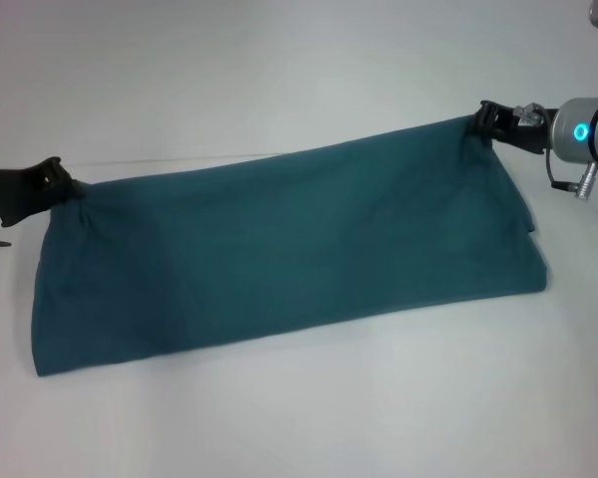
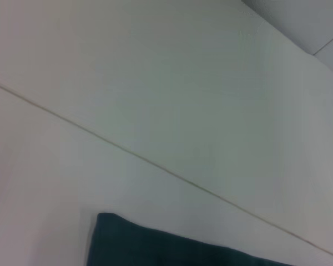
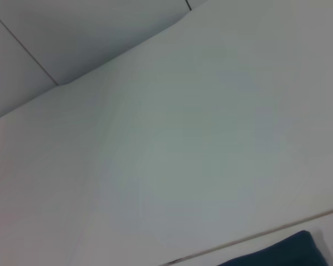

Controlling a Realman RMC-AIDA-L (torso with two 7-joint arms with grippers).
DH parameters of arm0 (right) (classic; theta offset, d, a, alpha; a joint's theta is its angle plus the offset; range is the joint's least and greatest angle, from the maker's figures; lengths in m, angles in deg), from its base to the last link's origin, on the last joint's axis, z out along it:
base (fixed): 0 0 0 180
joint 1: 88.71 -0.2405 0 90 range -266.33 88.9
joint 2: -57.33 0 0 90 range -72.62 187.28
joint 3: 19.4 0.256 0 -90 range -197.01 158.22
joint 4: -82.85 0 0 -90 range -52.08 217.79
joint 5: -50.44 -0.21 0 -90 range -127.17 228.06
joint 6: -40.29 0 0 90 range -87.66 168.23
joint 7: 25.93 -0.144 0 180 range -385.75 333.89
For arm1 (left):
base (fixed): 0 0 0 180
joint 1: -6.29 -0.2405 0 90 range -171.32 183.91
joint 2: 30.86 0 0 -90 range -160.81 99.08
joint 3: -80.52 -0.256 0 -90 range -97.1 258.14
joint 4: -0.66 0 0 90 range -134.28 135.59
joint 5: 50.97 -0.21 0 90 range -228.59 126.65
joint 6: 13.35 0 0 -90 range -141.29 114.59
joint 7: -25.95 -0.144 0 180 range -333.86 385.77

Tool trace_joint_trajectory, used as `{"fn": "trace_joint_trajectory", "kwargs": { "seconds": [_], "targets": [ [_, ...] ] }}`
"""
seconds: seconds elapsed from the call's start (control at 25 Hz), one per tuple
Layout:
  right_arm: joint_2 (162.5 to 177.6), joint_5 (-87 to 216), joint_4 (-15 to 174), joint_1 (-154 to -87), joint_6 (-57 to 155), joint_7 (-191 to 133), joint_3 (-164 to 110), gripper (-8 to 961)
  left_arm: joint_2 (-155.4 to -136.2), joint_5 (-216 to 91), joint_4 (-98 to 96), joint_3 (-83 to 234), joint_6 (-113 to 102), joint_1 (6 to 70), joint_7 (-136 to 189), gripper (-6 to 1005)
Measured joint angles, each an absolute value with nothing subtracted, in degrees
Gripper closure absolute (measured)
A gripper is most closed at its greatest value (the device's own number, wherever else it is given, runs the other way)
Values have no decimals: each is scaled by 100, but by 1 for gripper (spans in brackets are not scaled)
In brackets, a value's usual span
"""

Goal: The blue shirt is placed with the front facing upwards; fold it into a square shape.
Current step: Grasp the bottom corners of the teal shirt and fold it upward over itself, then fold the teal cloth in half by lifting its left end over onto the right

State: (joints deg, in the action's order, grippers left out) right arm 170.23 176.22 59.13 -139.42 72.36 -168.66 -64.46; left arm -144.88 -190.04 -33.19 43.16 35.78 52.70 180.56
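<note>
Now, left to right across the head view: left gripper [image 1: 68, 185] at the far left edge, black fingers pressed together on the upper left corner of the blue shirt [image 1: 289, 249], cloth bunched into a small knot at the pinch. Shirt stretched wide between both arms over the white table [image 1: 279, 90], folded into a long band, upper edge taut and rising from the left pinch up to the right one, lower edge resting on the table and slanting the same way. Plain teal cloth on the visible face, short creases running down from the left pinch, no lettering or collar in sight. Left lower corner hanging lowest, close to the near edge of the view. Right end folded under in a short flap, a second layer peeking out just beside the lower right corner. Right gripper [image 1: 475, 123] at the upper right, black fingers clamped on the upper right corner of the shirt, silver wrist with a glowing blue ring behind it, a short cable dangling below.

Left wrist view: mostly bare table with a thin seam line crossing diagonally, one dark teal corner of the shirt [image 2: 155, 246] showing. Right wrist view: pale table again, a small patch of shirt [image 3: 283, 252] at one edge, own fingers out of sight in both
</note>
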Motion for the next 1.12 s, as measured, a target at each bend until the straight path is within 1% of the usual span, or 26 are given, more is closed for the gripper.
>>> {"fn": "trace_joint_trajectory", "kwargs": {
  "seconds": [0.56, 0.72, 0.84, 0.92, 0.96, 1.0, 1.12],
  "targets": [
    [17004, 17621, 5863, -13967, 7267, -16834, -6545, 810, -14507, -18975, -3381, 4348, 3560, 5261, 18045, 965],
    [16936, 17621, 5858, -13970, 7262, -16795, -6793, 793, -14561, -18974, -3473, 4381, 3518, 5226, 18058, 965],
    [16871, 17614, 5858, -13982, 7255, -16824, -6816, 781, -14599, -18965, -3527, 4420, 3484, 5180, 18074, 878],
    [16819, 17599, 5851, -13985, 7279, -16832, -6790, 700, -14600, -18941, -3533, 4421, 3477, 5163, 18081, 820],
    [16753, 17579, 5845, -13986, 7356, -16842, -6775, 659, -14601, -18925, -3540, 4421, 3479, 5146, 18086, 785],
    [16753, 17579, 5845, -13986, 7356, -16842, -6775, 618, -14601, -18911, -3558, 4423, 3488, 5126, 18091, 751],
    [16662, 17561, 5773, -13960, 7640, -16849, -6746, 506, -14601, -18894, -3644, 4423, 3559, 5067, 18101, 648]
  ]
}}
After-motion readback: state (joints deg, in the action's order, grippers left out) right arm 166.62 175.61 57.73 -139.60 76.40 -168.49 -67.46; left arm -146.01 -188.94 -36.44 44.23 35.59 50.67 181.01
